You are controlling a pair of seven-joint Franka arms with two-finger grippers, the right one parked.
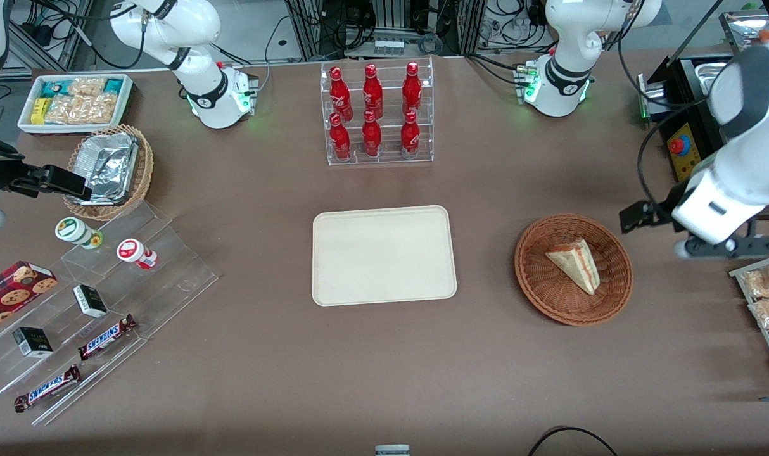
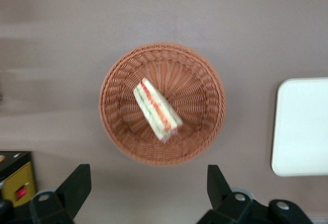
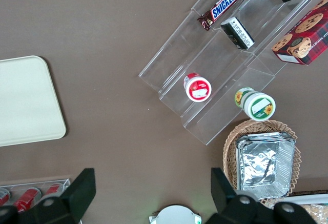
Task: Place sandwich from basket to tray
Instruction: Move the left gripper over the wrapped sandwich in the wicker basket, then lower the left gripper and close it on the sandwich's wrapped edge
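Pale triangular bread sandwich (image 2: 157,110) is lying diagonally in your round reddish-brown wicker basket (image 2: 205,65), directly under the spread-open gripper (image 2: 148,188) hovering above.

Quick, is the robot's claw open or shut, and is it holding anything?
Left gripper: open, holding nothing, hanging above the basket where the sandwich lies.

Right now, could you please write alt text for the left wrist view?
A triangular white-bread sandwich with red and green filling lies in a round reddish-brown wicker basket on a brown table. The open tool hovers above; a cream rectangular tray lies beside the basket.
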